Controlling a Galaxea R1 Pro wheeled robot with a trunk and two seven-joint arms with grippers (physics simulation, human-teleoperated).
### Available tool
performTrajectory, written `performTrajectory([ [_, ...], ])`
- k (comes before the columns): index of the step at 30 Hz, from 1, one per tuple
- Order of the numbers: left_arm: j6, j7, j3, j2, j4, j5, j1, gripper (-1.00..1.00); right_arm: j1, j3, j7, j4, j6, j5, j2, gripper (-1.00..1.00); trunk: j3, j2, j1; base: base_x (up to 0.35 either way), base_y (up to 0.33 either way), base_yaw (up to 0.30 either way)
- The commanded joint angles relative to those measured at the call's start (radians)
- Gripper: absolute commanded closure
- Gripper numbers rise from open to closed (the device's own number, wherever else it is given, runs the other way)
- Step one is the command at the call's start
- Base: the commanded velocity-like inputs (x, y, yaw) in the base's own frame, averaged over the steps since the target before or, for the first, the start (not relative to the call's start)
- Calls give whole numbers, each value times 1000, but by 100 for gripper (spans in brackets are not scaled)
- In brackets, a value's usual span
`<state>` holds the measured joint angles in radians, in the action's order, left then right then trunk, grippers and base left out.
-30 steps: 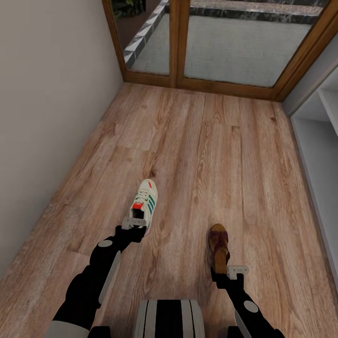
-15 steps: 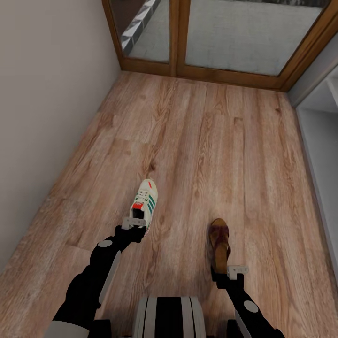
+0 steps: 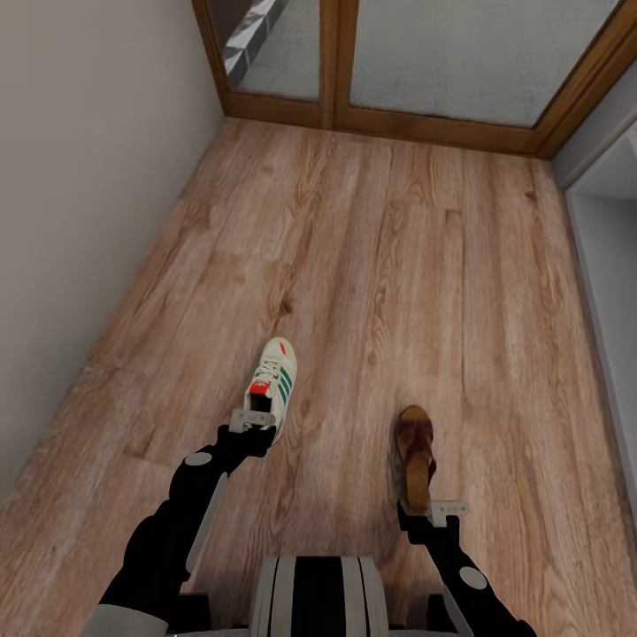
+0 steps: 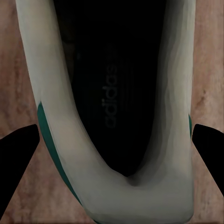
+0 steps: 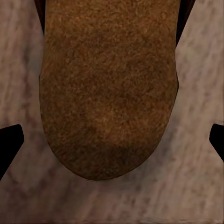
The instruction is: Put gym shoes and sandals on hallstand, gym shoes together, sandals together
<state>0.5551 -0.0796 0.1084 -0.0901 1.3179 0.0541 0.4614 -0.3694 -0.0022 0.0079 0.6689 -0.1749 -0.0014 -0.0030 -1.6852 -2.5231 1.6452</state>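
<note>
1. My left gripper (image 3: 257,423) sits at the heel of a gym shoe (image 3: 275,378). In the left wrist view the dark fingertips (image 4: 16,154) press on either side of the heel (image 4: 140,196); the shoe is gripped.
2. My right gripper (image 3: 432,511) sits at the heel end of a sandal (image 3: 414,456). In the right wrist view the fingertips (image 5: 9,144) are spread wide, and the tan insole (image 5: 109,88) lies between them untouched.
3. Only the sandal appears to rest on the corridor floor (image 3: 372,265); the gym shoe is held up by my left gripper, well apart from it. The grey edge of the hallstand (image 3: 610,265) runs along my right side; nothing is on it that I can see.
4. Risk, left: holding the rounded heel wall alone may let the shoe pivot toe-down or slip out.
5. Risk, right: the sandal is flat and thin; fingers closing too high would skate over the insole, too low would jam on the planks.
6. Risk, transfer: lifting both at once while turning toward the stand could swing a weakly held item loose.
</note>
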Motion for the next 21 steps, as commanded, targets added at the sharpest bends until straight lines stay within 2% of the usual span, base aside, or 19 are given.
performTrajectory([
  [1, 5, -6, -1, 0, 2, 6, 0, 100, 0, 0, 1, 0, -3, 0, 0, -100, -5, 0, 0, 0, 0, 0],
  [14, 5, -6, 0, 0, 3, 6, 0, 100, -1, -1, 1, 0, -4, 0, 0, -100, -8, 0, 0, 0, 0, 0],
  [21, 3, -6, 0, 0, 2, 6, 0, 100, 0, -2, 0, 1, -4, -2, 0, -100, -8, 0, 0, 65, 0, 0],
])
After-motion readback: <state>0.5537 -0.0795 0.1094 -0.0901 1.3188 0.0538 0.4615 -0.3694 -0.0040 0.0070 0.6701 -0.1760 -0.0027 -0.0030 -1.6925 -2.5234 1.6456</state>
